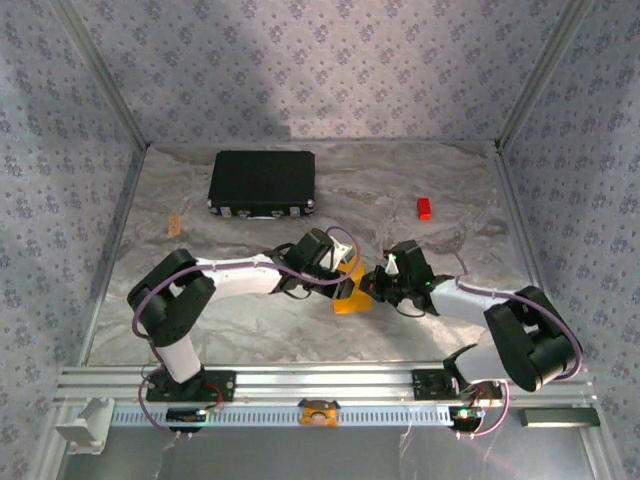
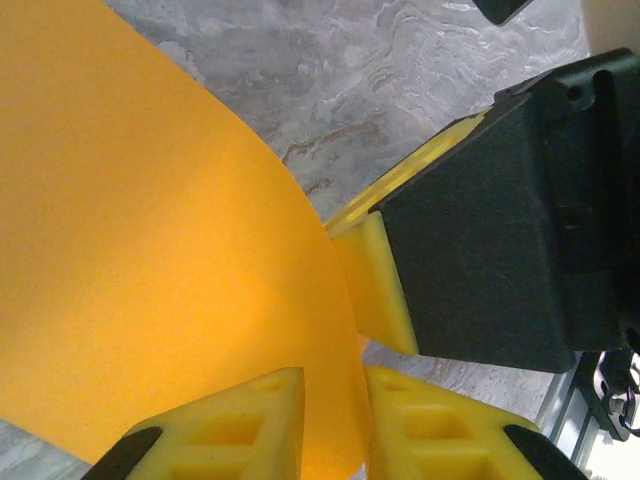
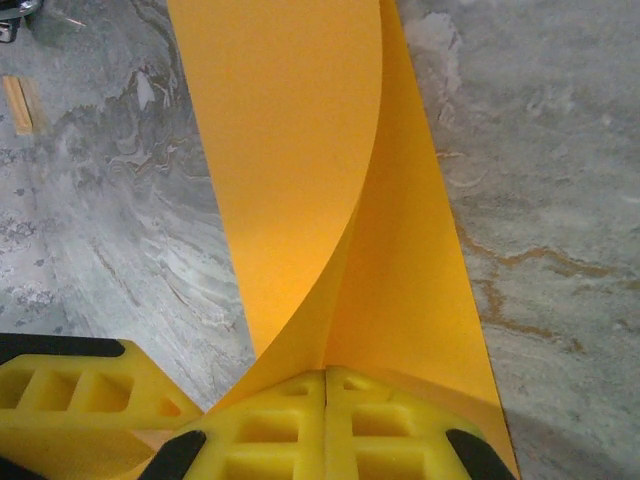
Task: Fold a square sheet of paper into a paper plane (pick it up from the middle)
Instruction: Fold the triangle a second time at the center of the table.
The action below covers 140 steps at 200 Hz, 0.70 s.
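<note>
Two grippers meet at the centre of the top view, on the square sheet of paper (image 1: 349, 298). The right gripper (image 3: 326, 410) is clenched on two curled layers of it, while the left gripper (image 2: 333, 420) has its jaws slightly parted around the sheet. At upper left a black case (image 1: 262, 182) lies closed, its contents hidden.

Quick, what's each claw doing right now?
Left gripper: slightly open, thin orange-yellow paper sheet between its fingers.
Right gripper: shut on the same sheet.
</note>
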Tool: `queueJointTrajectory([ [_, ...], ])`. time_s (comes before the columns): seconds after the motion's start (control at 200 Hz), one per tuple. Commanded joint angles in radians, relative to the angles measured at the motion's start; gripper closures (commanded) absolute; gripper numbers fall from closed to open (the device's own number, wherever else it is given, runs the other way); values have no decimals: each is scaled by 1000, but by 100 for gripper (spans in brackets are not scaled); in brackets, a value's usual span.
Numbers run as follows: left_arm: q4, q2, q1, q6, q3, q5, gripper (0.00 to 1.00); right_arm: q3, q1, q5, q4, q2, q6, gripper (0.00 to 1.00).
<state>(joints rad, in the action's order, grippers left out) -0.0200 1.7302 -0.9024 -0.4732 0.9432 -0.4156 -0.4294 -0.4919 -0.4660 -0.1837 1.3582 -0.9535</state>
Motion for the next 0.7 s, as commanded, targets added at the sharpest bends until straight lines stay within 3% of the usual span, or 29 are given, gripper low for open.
queueJointTrajectory([
  [0.0, -16, 3, 11, 0, 1, -15, 77, -24, -10, 8, -20, 18, -16, 95],
  [0.13, -48, -6, 16, -12, -17, -13, 76, -29, -13, 9, -15, 29, -14, 95],
  [0.37, -56, 0, 27, -14, -27, -23, 92, -30, -13, 15, -1, 28, -12, 95],
  [0.56, -58, -2, 37, -13, -29, -28, 100, -34, -13, 44, 55, 21, 3, 94],
  [0.695, -50, 5, 40, -13, -26, -31, 100, -51, -17, 88, 139, 37, 32, 95],
])
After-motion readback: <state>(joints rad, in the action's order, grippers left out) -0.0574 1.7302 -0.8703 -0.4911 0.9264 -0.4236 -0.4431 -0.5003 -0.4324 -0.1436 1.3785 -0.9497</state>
